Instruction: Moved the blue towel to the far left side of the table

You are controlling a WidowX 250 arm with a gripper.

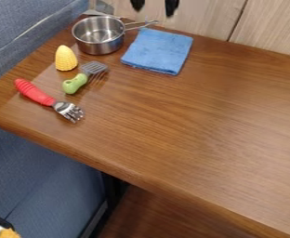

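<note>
I see a plain blue towel [157,51], a silver pot [98,36], yellow corn [65,58] and a fork [50,101] with a red handle and silver head. My feed shows the spatula [85,77] as green and grey, the worktop [191,116] brown with streaked wood grain, and the claw's tips [155,5] black.

I see the camera set above the counter [203,121], looking down at a steep slant over its near edge towards the pale wood panels [203,18] behind. It stands close enough for the counter to run out of view on the right, yet takes in blue upholstery [23,37] along the left and a strip below the near edge.
</note>
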